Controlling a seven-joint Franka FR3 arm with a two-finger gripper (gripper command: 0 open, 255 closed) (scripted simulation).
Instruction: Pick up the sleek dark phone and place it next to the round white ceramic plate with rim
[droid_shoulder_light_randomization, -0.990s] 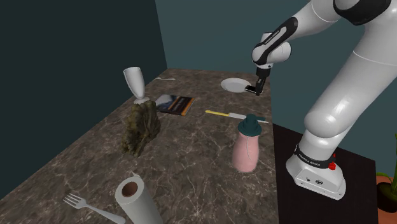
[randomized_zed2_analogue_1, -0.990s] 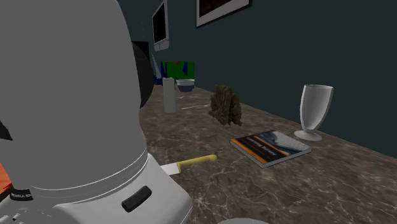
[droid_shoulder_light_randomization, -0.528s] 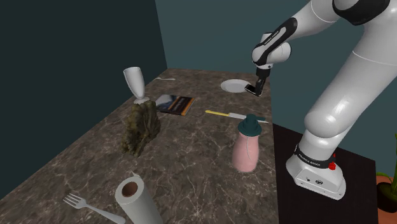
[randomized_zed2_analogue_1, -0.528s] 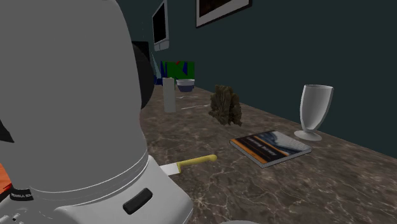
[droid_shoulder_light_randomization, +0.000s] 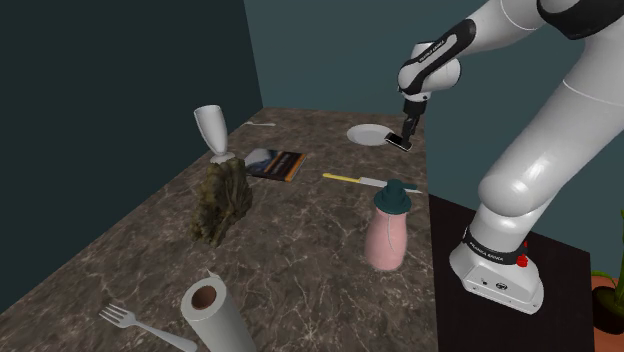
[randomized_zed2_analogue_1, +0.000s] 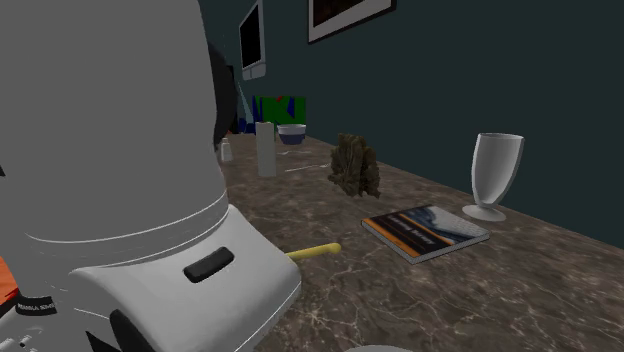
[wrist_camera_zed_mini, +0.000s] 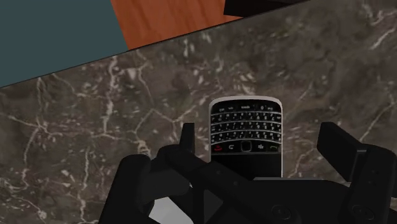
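Plainly, in the shoulder view the black gripper hangs just over the dark phone, which lies on the marble counter at the white plate's three o'clock, just beside its rim. Next, the second exterior view has the arm's white bulk at nine o'clock of a book. Lastly, at the wrist the fingers stand wide apart at the phone's nine and three o'clock, touching nothing.
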